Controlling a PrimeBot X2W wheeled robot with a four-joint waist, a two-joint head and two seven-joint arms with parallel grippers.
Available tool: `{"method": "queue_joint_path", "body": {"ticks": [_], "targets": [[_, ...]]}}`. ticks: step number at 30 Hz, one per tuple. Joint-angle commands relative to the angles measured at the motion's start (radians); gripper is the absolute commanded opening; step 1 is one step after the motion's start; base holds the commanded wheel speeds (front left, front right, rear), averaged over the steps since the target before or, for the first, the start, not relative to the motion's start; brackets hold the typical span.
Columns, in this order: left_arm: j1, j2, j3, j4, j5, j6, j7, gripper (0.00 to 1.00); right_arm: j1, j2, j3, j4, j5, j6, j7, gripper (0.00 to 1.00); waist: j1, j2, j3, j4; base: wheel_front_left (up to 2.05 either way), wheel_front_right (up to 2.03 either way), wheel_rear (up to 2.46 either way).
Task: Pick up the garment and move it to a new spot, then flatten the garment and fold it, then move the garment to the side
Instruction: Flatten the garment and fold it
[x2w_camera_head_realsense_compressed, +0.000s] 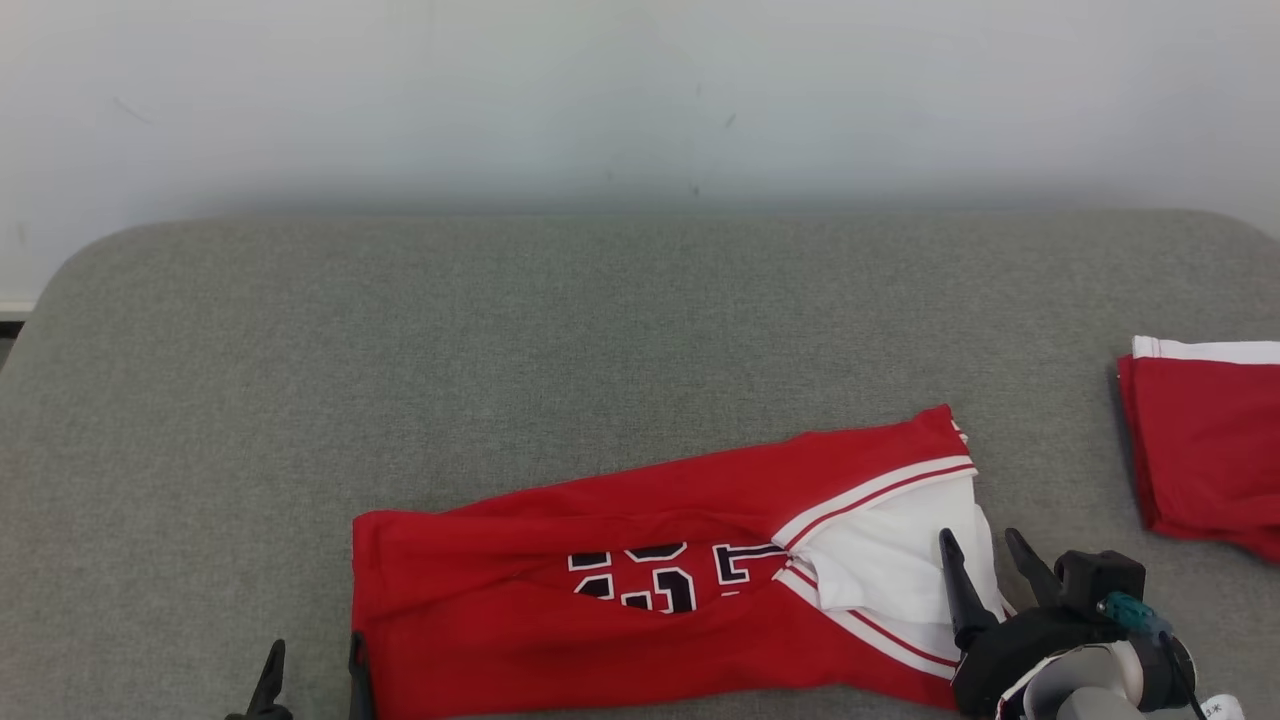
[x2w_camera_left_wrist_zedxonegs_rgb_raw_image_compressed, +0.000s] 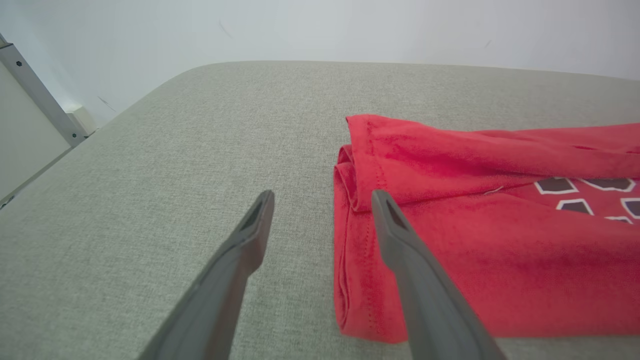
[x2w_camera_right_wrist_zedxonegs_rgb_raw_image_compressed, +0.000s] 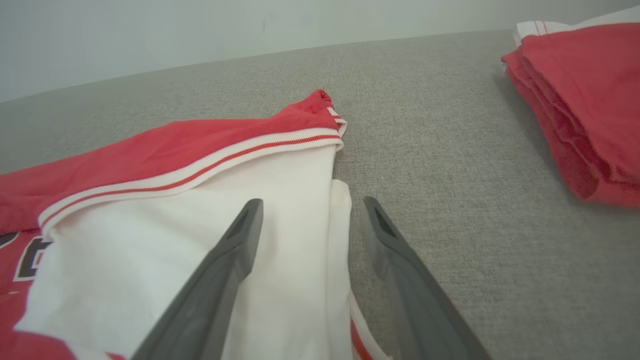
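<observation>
The garment (x2w_camera_head_realsense_compressed: 600, 540) is a red jersey with dark lettering and a white end trimmed in red stripes, folded into a long band across the near part of the grey surface. My left gripper (x2w_camera_head_realsense_compressed: 314, 665) is open at the band's left end, one finger over the red folded edge (x2w_camera_left_wrist_zedxonegs_rgb_raw_image_compressed: 360, 200), the other over bare surface; nothing is held. My right gripper (x2w_camera_head_realsense_compressed: 984, 552) is open at the white end (x2w_camera_right_wrist_zedxonegs_rgb_raw_image_compressed: 280, 200), straddling its right edge with one finger over white cloth and one over the grey surface.
A second folded red garment (x2w_camera_head_realsense_compressed: 1205, 440) with a white band lies at the right edge, also seen as a red stack (x2w_camera_right_wrist_zedxonegs_rgb_raw_image_compressed: 585, 100) in the right wrist view. The grey padded surface (x2w_camera_head_realsense_compressed: 500, 330) stretches back to a pale wall. Its left edge drops off near a metal post (x2w_camera_left_wrist_zedxonegs_rgb_raw_image_compressed: 40, 95).
</observation>
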Motion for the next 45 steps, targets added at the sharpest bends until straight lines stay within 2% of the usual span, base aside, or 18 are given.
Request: {"method": "queue_joint_path", "body": {"ticks": [1, 5, 10, 17, 19, 20, 21, 28, 31, 35, 40, 45], "targets": [[-0.015, -0.001, -0.006, -0.003, -0.007, 0.002, -0.002, 1.0, -0.025, -0.006, -0.001, 0.019, -0.009, -0.003, 0.003, 1.0, -0.0001, 0.0, 0.03, 0.026, 0.0, 0.0, 0.0], [-0.031, -0.001, -0.021, -0.005, -0.018, 0.01, -0.002, 1.0, -0.066, -0.016, -0.006, 0.087, -0.012, -0.003, 0.03, 1.0, -0.0001, 0.0, 0.052, 0.048, 0.0, 0.0, 0.0], [-0.038, -0.001, -0.039, -0.011, -0.031, 0.025, -0.002, 1.0, -0.088, 0.007, 0.014, 0.159, 0.037, -0.003, 0.066, 1.0, -0.0001, 0.0, 0.065, 0.069, 0.0, 0.0, 0.0], [-0.031, -0.001, -0.042, -0.01, -0.045, 0.033, -0.002, 1.0, -0.073, 0.039, 0.122, 0.175, 0.134, 0.002, 0.103, 1.0, -0.0001, 0.0, 0.071, 0.076, 0.0, 0.0, 0.0], [-0.033, -0.001, -0.043, -0.009, -0.046, 0.034, -0.002, 1.0, -0.069, 0.031, 0.148, 0.175, 0.154, 0.003, 0.104, 0.41, -0.0001, 0.0, 0.073, 0.076, 0.0, 0.0, 0.0], [-0.035, -0.001, -0.045, -0.009, -0.047, 0.034, -0.002, 1.0, -0.07, 0.026, 0.158, 0.177, 0.163, 0.003, 0.104, 0.07, -0.0001, 0.0, 0.073, 0.076, 0.0, 0.0, 0.0], [-0.037, -0.001, -0.046, -0.008, -0.048, 0.034, -0.002, 1.0, -0.071, 0.019, 0.167, 0.18, 0.171, 0.003, 0.1, 0.0, -0.0001, 0.0, 0.073, 0.076, 0.0, 0.0, 0.0], [-0.04, -0.001, -0.057, -0.007, -0.052, 0.036, -0.002, 1.0, -0.105, -0.035, 0.141, 0.207, 0.189, -0.004, 0.038, 0.0, -0.0001, 0.0, 0.067, 0.072, 0.0, 0.0, 0.0], [-0.033, -0.001, -0.056, -0.007, -0.054, 0.037, -0.002, 1.0, -0.123, -0.072, 0.087, 0.219, 0.174, -0.004, 0.009, 0.0, -0.0001, 0.0, 0.06, 0.066, 0.0, 0.0, 0.0], [-0.02, -0.001, -0.052, -0.003, -0.056, 0.035, -0.002, 1.0, -0.131, -0.086, 0.03, 0.213, 0.146, -0.004, -0.005, 0.0, -0.0001, 0.0, 0.051, 0.052, 0.0, 0.0, 0.0], [-0.017, -0.001, -0.054, 0.002, -0.059, 0.032, -0.002, 1.0, -0.103, -0.072, -0.048, 0.103, 0.087, -0.003, -0.007, 0.0, -0.0001, 0.0, 0.039, 0.025, 0.0, 0.0, 0.0], [-0.01, -0.001, -0.058, 0.004, -0.065, 0.03, -0.002, 1.0, -0.056, -0.026, -0.033, -0.023, 0.042, -0.003, -0.007, 0.0, -0.0001, 0.0, 0.017, -0.007, 0.0, 0.0, 0.0]]}}
